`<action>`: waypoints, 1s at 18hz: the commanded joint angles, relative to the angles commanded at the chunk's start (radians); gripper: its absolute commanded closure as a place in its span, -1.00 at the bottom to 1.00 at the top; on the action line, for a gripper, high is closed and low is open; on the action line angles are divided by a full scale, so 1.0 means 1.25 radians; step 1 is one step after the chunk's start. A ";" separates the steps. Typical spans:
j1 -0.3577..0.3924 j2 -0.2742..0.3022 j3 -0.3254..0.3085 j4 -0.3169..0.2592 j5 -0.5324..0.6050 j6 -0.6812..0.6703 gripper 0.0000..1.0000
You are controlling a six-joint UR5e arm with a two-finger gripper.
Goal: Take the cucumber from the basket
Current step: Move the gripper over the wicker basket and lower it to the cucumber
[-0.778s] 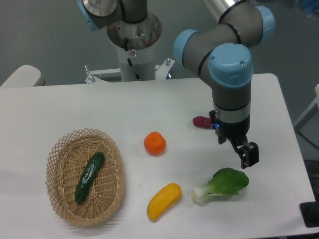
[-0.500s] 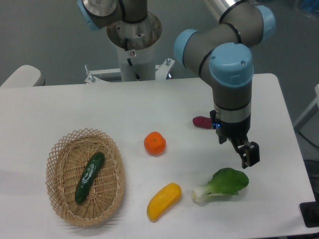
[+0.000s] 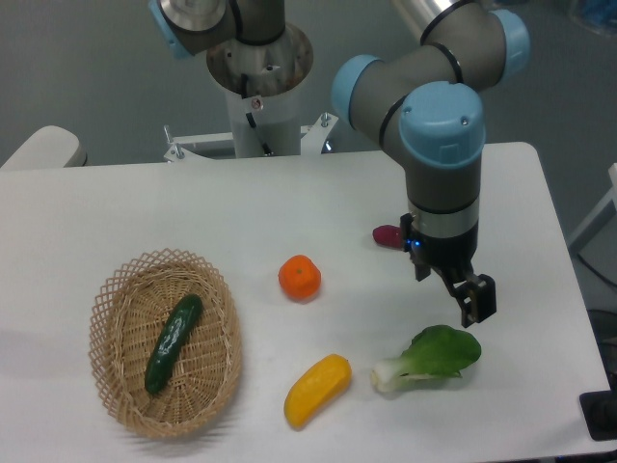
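One cucumber [image 3: 174, 342] in basket [image 3: 116, 289], gripper [image 3: 475, 301] well apart, above bok choy [image 3: 432, 357]

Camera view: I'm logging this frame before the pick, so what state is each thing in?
cucumber: lying diagonally in the basket, untouched.
basket: upright on the table, holding only the cucumber.
gripper: above the bok choy, holding nothing; opening unclear.
bok choy: lying on the table.
orange: on the table.
yellow vegetable: lying on the table.
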 joint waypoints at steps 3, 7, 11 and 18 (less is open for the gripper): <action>-0.042 0.005 -0.002 -0.002 0.002 -0.151 -1.00; -0.124 0.020 -0.043 -0.001 0.010 -0.371 -1.00; -0.205 0.032 -0.096 0.001 0.010 -0.569 -1.00; -0.314 0.032 -0.195 0.016 0.009 -0.749 -1.00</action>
